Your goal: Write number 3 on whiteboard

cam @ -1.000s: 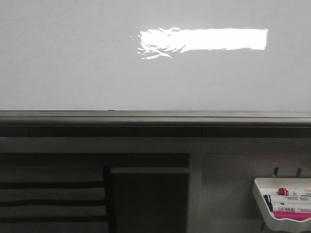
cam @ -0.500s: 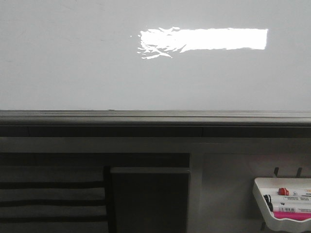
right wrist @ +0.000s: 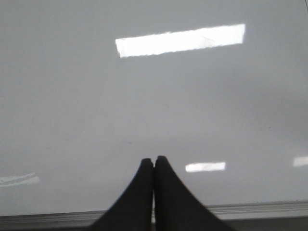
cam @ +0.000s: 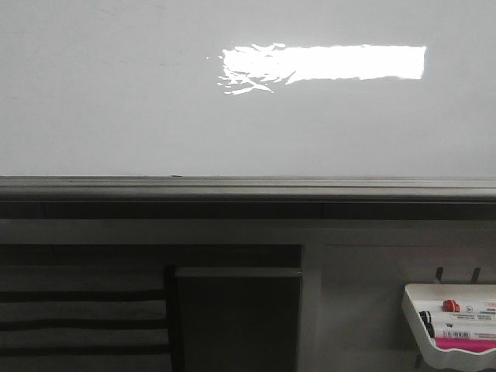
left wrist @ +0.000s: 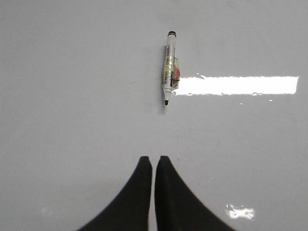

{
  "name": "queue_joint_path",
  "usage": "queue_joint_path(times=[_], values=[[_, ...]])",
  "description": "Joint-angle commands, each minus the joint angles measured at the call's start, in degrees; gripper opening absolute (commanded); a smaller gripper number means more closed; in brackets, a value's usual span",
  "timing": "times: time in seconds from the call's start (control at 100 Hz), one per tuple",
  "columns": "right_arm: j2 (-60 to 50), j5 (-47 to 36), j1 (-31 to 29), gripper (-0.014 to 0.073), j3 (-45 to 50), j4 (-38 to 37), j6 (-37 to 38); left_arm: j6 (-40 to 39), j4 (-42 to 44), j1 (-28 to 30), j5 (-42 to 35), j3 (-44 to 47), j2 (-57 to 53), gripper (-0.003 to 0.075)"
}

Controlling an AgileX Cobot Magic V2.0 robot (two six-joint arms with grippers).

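Note:
The whiteboard [cam: 116, 101] fills the upper front view as a glossy pale panel with a grey edge rail [cam: 248, 186]; no number 3 shows on it. In the left wrist view an uncapped marker [left wrist: 169, 67] lies on the whiteboard [left wrist: 72, 96], tip toward my left gripper [left wrist: 153, 159], which is shut and empty, some way short of the marker. My right gripper [right wrist: 154, 159] is shut with nothing in it, over the whiteboard [right wrist: 72, 120] near its rail [right wrist: 260, 210]. Neither gripper appears in the front view.
A white marker tray [cam: 453, 325] with several markers hangs at the lower right below the board. A dark cabinet panel [cam: 236, 322] sits under the rail. A bright glare patch [cam: 325, 63] lies on the board.

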Motion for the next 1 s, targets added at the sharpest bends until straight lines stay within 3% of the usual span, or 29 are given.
queue_joint_path(times=[0.0,0.11,0.21,0.73,0.8,0.87,0.99], values=[[5.33,1.67,-0.23,-0.0050,-6.99,-1.72,-0.27,-0.33,1.48,-0.14,3.89,-7.18,5.46,-0.0019],[11.96,7.51,-0.23,-0.0050,-13.91,-3.38,-0.27,-0.22,1.86,-0.14,9.58,-13.74,12.75,-0.0019],[16.03,8.14,-0.23,-0.0050,-16.95,-3.38,-0.27,-0.22,1.86,-0.14,8.56,-16.08,17.20,-0.0019],[18.78,4.46,-0.23,-0.0050,-17.10,-3.38,-0.27,-0.33,1.25,-0.26,7.09,-16.22,22.66,-0.0018],[18.78,4.27,-0.23,-0.0011,-17.10,-3.38,-0.27,-0.33,2.57,-0.26,6.62,-16.22,22.66,-0.0006],[18.78,4.13,-0.23,0.0130,-17.10,-3.52,-0.27,-0.33,3.01,-0.14,6.33,-16.22,22.66,0.0092],[18.78,3.16,-0.23,0.0415,-17.10,-3.51,-0.27,-0.33,3.45,-0.14,6.17,-16.22,22.66,0.0415]])
